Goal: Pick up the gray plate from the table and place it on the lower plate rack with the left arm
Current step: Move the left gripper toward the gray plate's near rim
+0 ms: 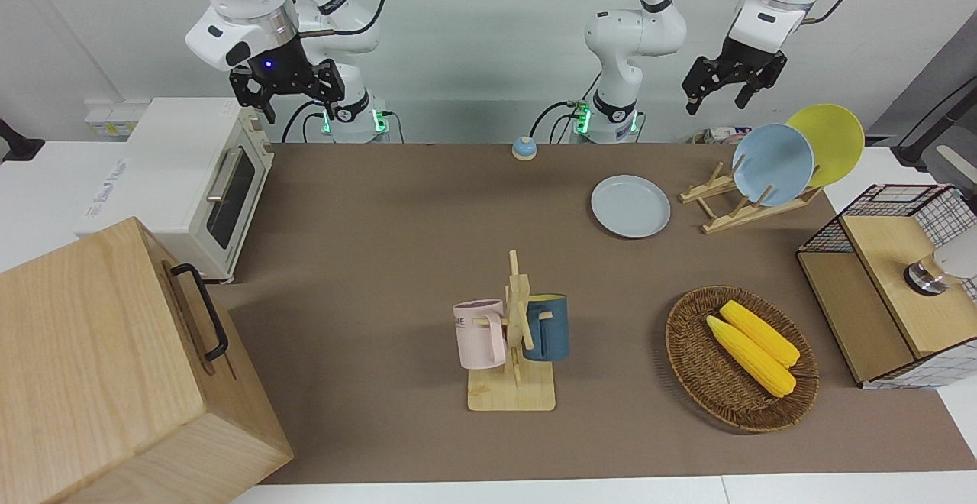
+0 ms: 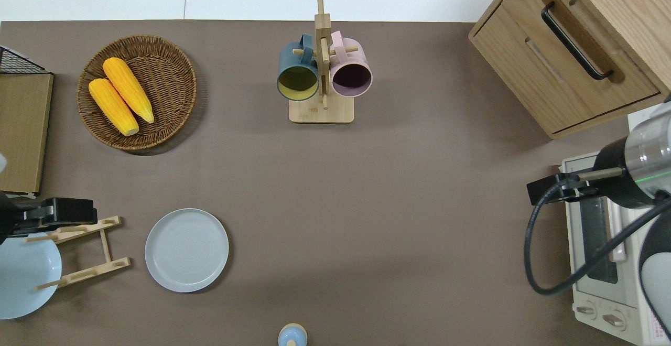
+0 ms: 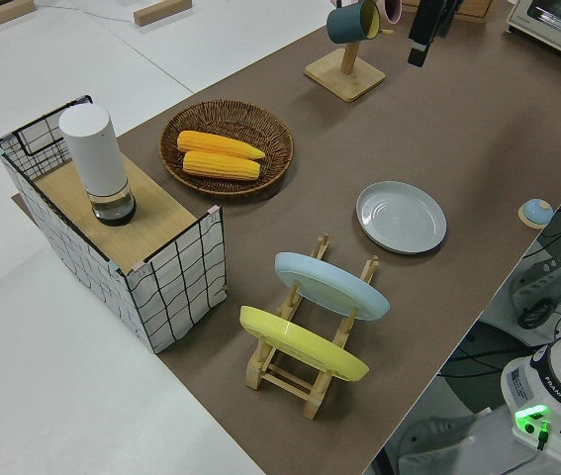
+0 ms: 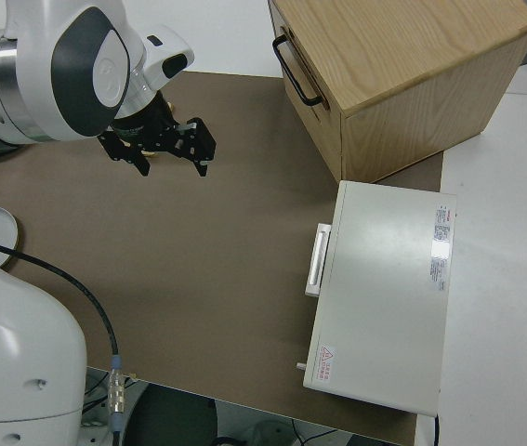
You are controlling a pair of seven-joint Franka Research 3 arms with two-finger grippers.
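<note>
The gray plate (image 1: 630, 205) lies flat on the table's brown mat (image 1: 397, 221), beside the lower plate rack (image 1: 734, 217); it also shows in the overhead view (image 2: 186, 249) and the left side view (image 3: 401, 217). The rack (image 2: 99, 270) holds a sky-blue plate (image 1: 772, 164) and a yellow plate (image 1: 828, 141) leaning on its pegs. My left gripper (image 1: 717, 101) is open and empty, up in the air over the rack (image 3: 270, 374), apart from the gray plate. My right gripper (image 1: 298, 107) is open, empty and parked.
A mug tree (image 1: 513, 336) with two mugs stands mid-table. A wicker basket (image 1: 687, 351) with two corn cobs and a wire-sided shelf (image 1: 893, 290) are at the left arm's end. A toaster oven (image 1: 191, 183) and wooden cabinet (image 1: 114, 366) are at the right arm's end. A small blue bell (image 1: 524, 148) sits near the robots.
</note>
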